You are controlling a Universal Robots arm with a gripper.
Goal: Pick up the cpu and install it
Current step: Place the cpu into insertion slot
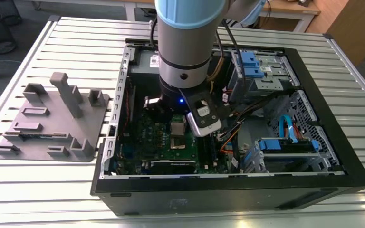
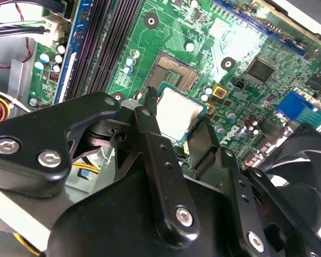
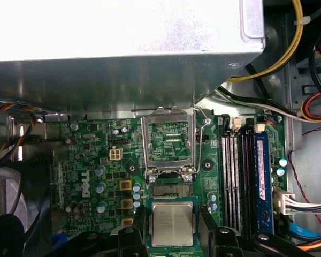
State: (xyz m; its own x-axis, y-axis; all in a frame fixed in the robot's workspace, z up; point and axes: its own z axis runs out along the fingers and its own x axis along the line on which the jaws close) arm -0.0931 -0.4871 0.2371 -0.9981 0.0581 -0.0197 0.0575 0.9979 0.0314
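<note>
The hand (image 2: 177,120) is clamping the cpu (image 3: 172,224) by two opposite edges; the cpu is hanging just beside the open socket (image 3: 171,190), on the side away from the raised load plate (image 3: 168,140), its edges running square with the socket's; faint print is marking its lid, too faint to read.

Glare whitens the metal panel (image 3: 123,27) (first wrist view); motherboard (image 3: 88,140) evenly lit.

Slatted metal table (image 1: 43,190); wooden desk (image 1: 290,7) behind; grey floor (image 1: 24,28) beyond.
</note>
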